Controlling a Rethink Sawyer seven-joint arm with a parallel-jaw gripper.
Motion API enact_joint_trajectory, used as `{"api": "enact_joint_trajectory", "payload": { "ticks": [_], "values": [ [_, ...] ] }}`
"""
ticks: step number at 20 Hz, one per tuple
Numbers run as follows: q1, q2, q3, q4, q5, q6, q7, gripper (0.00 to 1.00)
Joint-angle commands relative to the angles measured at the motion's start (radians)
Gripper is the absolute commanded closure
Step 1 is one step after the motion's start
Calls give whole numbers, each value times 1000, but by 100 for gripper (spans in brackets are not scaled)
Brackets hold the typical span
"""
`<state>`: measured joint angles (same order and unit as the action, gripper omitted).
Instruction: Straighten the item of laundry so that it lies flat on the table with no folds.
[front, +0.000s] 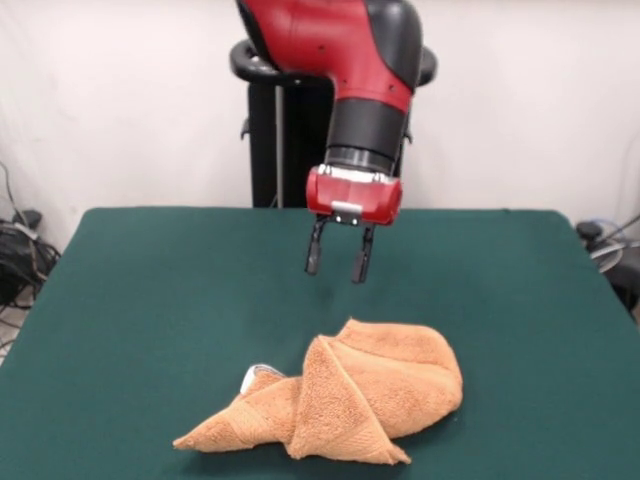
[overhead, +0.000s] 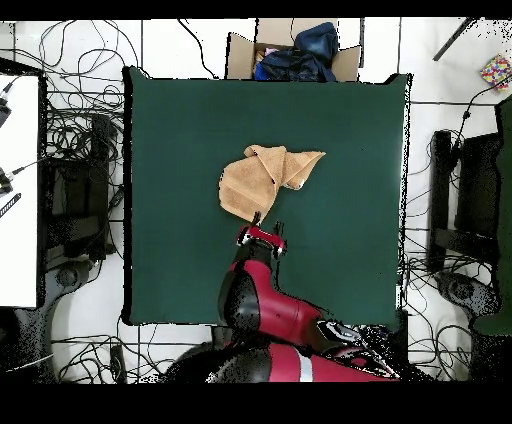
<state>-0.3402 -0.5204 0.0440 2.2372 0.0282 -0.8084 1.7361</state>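
Observation:
The orange-tan towel (front: 345, 405) lies crumpled and folded over itself on the dark green table (front: 150, 300), near the table's front edge in the front view. A small white tag (front: 257, 369) peeks out at its left. In the overhead view the towel (overhead: 262, 177) sits near the table's (overhead: 340, 140) middle. My gripper (front: 338, 262) hangs open and empty above the table, behind the towel and clear of it. From overhead the gripper (overhead: 262, 226) is just below the towel's lower edge.
A cardboard box (overhead: 290, 52) with dark cloth stands beyond the table's far edge in the overhead view. Cables and equipment lie on the floor at both sides. The black pedestal (front: 275, 130) stands behind the table.

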Motion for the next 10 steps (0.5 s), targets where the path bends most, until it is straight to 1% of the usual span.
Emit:
{"api": "enact_joint_trajectory", "payload": {
  "ticks": [1,4,10],
  "values": [
    [-25,155,130,-163,-32,-87,362,0],
    [-49,179,158,-178,-60,-111,375,0],
    [-81,218,186,-219,-90,-132,339,0]
  ]
}}
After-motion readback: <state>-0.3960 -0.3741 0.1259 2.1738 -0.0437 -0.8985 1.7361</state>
